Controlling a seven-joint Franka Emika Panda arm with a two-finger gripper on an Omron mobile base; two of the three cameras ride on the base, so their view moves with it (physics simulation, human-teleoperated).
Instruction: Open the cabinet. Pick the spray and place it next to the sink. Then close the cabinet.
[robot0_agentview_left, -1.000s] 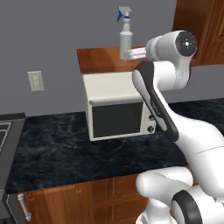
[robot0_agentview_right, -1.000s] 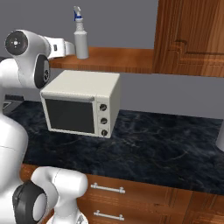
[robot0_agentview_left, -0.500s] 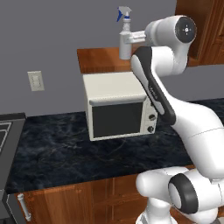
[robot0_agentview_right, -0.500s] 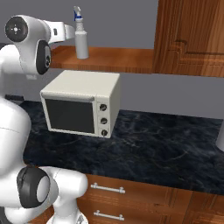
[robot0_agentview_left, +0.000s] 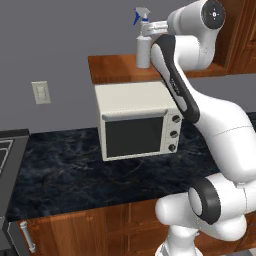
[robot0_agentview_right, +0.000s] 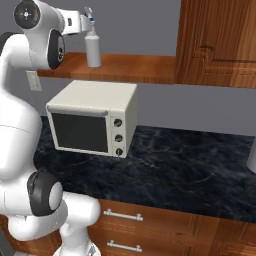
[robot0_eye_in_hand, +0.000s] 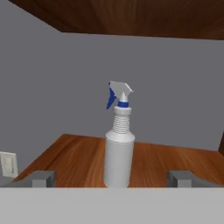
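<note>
Robot gripper (robot0_eye_in_hand: 112, 177) lined up on the spray (robot0_eye_in_hand: 119, 144) inside the cabinet (robot0_eye_in_hand: 144, 159).
Jaws spread wide and empty; the upright bottle stands straight ahead, centred between the fingertips, on the wooden shelf.

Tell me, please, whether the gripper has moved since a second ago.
Yes. In the left base view the gripper has risen from the spray's base to its neck, judged against the cabinet floor. Its fingers stand open.
</note>
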